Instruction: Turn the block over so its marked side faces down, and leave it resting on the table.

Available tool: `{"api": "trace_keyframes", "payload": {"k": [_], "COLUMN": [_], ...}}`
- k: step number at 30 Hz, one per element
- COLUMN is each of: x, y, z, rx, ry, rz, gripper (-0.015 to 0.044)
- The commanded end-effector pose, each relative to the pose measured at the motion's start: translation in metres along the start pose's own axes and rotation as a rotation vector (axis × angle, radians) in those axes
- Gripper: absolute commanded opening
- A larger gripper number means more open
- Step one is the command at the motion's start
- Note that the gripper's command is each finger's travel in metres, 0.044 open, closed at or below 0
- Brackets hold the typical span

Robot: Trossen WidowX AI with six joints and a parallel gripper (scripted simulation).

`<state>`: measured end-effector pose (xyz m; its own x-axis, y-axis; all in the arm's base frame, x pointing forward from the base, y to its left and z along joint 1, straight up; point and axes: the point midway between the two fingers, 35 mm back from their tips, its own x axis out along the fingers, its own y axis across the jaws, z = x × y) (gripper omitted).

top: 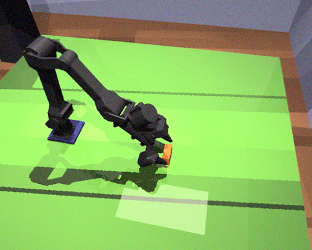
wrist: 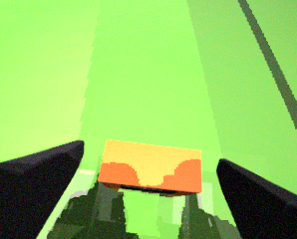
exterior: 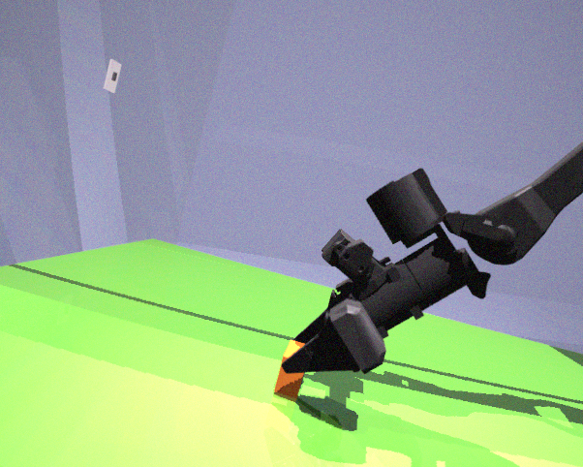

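Observation:
An orange block (top: 167,154) (exterior: 290,380) (wrist: 149,161) is at the table (top: 242,78) surface in front of the arm. In the exterior view it looks tilted, its top leaning toward the gripper. In the wrist view its plain top side shows, and the dark mark is only a thin strip along the lower edge, on the side toward the gripper. My gripper (top: 168,152) (exterior: 291,354) (wrist: 151,153) is wide open and angled down, with a fingertip on either side of the block and gaps between in the wrist view. Whether anything touches the block's underside is hidden.
A pale rectangle (top: 179,218) lies on the table near the block, toward the front of the top view. The arm's blue base plate (top: 77,132) is to the left. A black box-like object (top: 11,11) stands beyond the table's left corner.

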<state>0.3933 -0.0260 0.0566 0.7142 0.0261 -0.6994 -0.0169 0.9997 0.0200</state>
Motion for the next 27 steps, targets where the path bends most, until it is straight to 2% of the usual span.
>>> {"api": "trace_keyframes", "payload": {"k": [1, 14, 27], "x": [-0.058, -0.058, -0.047], "y": [0.002, 0.002, 0.001], "z": [0.02, 0.021, 0.06], "rx": [-0.022, -0.021, -0.012], "ry": [0.176, 0.181, 0.54], "rz": [-0.013, -0.013, -0.015], "gripper": [0.044, 0.044, 0.044]}}
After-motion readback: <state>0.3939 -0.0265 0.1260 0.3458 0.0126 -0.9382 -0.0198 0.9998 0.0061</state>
